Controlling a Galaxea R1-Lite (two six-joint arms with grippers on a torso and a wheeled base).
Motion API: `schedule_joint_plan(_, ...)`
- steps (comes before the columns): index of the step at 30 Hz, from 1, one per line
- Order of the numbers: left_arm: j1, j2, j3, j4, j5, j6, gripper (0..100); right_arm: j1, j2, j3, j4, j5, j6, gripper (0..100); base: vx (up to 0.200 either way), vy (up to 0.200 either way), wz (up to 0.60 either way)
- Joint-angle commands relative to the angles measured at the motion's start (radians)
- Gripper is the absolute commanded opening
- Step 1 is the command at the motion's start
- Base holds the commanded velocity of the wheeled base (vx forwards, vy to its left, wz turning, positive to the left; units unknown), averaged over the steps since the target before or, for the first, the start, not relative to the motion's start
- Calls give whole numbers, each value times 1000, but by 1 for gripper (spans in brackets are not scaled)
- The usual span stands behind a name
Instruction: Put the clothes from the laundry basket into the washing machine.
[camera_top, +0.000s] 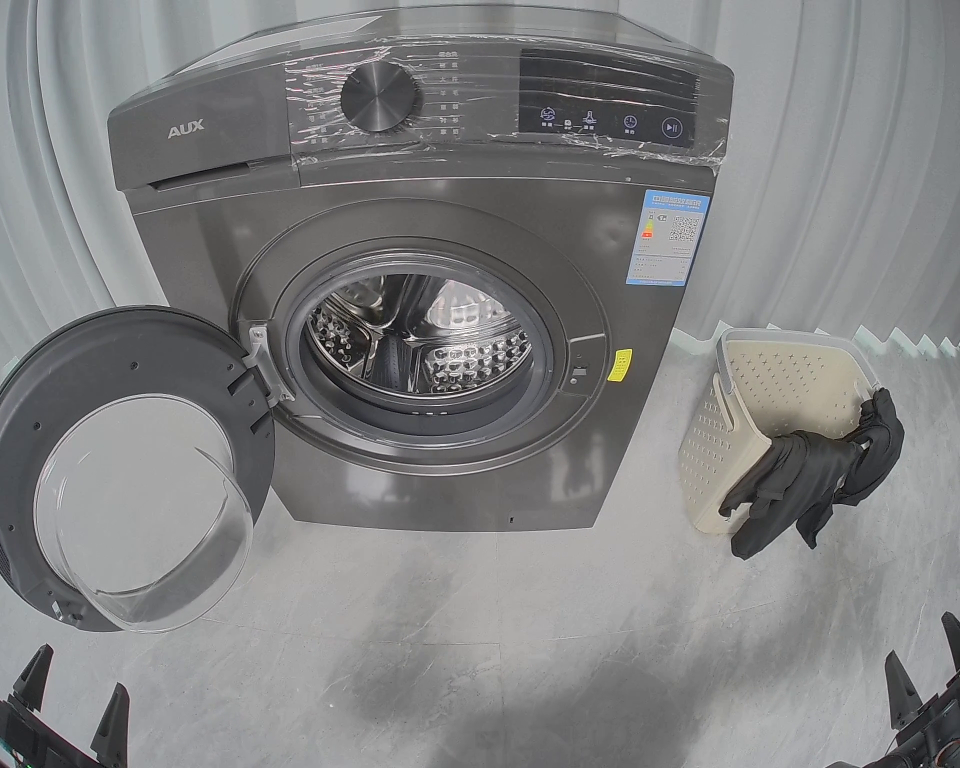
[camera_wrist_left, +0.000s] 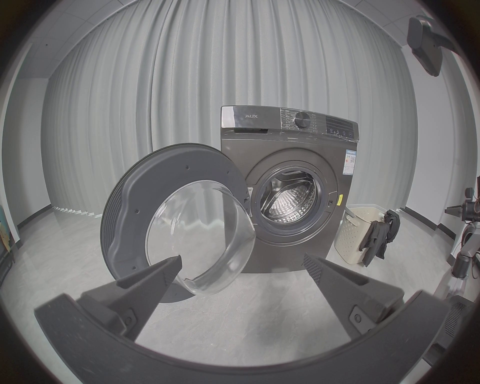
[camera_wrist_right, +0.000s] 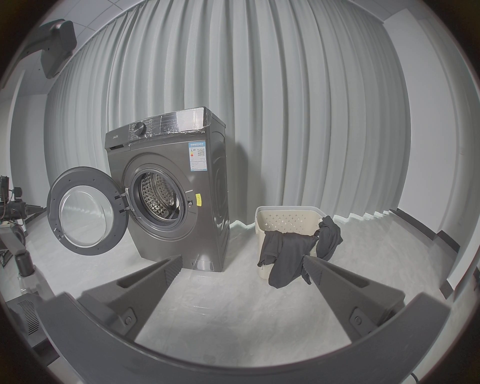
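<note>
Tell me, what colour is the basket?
The basket is cream with rows of small holes, seen best in the head view.

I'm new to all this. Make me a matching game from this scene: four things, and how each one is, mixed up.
1 door
2 clothes
3 laundry basket
4 drum

A draped over a rim
B swung open
C standing on the floor
D bare metal, no clothes visible

Pairs: 1-B, 2-A, 3-C, 4-D

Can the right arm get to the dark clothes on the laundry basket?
Probably yes: the right end effector is open, only floor lies between, and the clothes drape over the laundry basket rim.
</note>
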Motion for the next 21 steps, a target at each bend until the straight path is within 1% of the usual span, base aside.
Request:
schedule_joint_plan(1,0,-16,18,0,0,0,100,1,-10,18,0,0,0,100,0,-200,0)
schedule_joint_plan(21,0,-16,18,0,0,0,100,1,-10,18,0,2,0,100,0,-200,0)
